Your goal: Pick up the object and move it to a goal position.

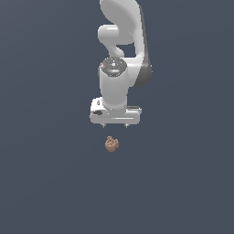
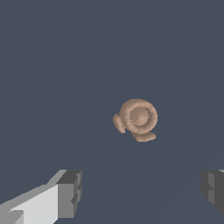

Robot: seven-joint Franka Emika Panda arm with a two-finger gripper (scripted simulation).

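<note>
Approach is our step in hand: we hover the gripper (image 1: 114,125) with fingers (image 2: 70,192) spread wide and empty above the object (image 1: 112,144) lying on the dark floor, so next we should centre and descend around it.

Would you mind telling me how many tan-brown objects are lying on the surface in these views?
1. The single tan-brown object lies on the dark surface just in front of the open gripper, not between its fingers. Nothing else is visible.
</note>
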